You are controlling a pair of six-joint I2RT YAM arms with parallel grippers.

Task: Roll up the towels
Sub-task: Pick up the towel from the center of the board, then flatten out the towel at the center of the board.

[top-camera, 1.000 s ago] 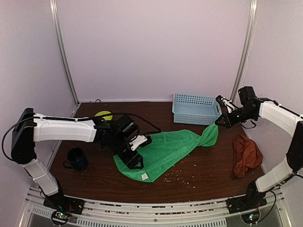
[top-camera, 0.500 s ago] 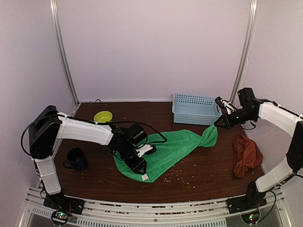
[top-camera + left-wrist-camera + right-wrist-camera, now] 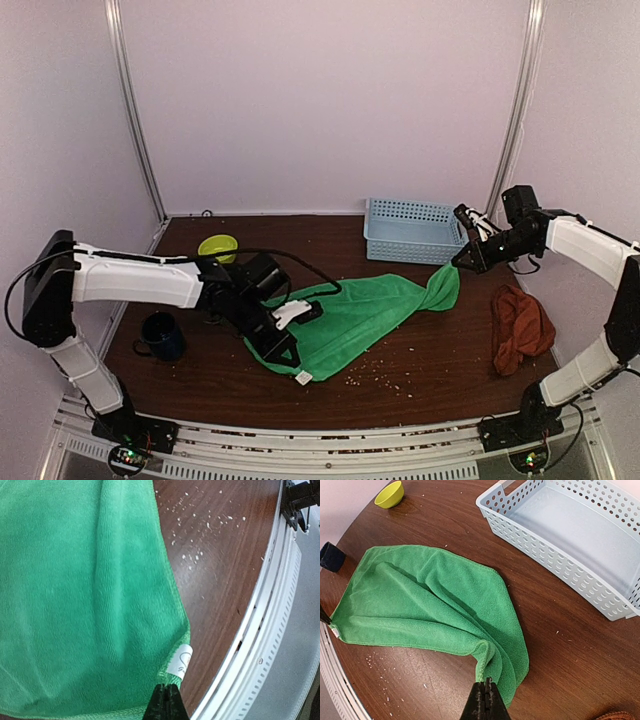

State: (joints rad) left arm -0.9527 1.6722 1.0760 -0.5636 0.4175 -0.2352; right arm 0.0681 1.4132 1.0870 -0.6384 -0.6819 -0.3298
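The green towel (image 3: 350, 315) lies spread across the middle of the table, stretched between both arms. My left gripper (image 3: 284, 350) is at its near corner. In the left wrist view the jaws (image 3: 166, 692) are shut on the towel (image 3: 75, 580) at its hem, right beside the white label (image 3: 181, 661). My right gripper (image 3: 462, 262) holds the far right corner lifted off the table. In the right wrist view the right gripper (image 3: 485, 684) is shut on a bunched fold of the towel (image 3: 420, 610). The rust towel (image 3: 520, 325) lies crumpled at the right, untouched.
A light-blue basket (image 3: 413, 230) stands empty at the back, just behind the right gripper. A yellow bowl (image 3: 218, 245) and a dark mug (image 3: 161, 335) sit on the left. Crumbs (image 3: 375, 372) dot the wood near the front edge rail (image 3: 270, 630).
My left gripper has gone from open to shut on the green towel's near corner, after shifting a little over the cloth. The right arm has held still with its corner.
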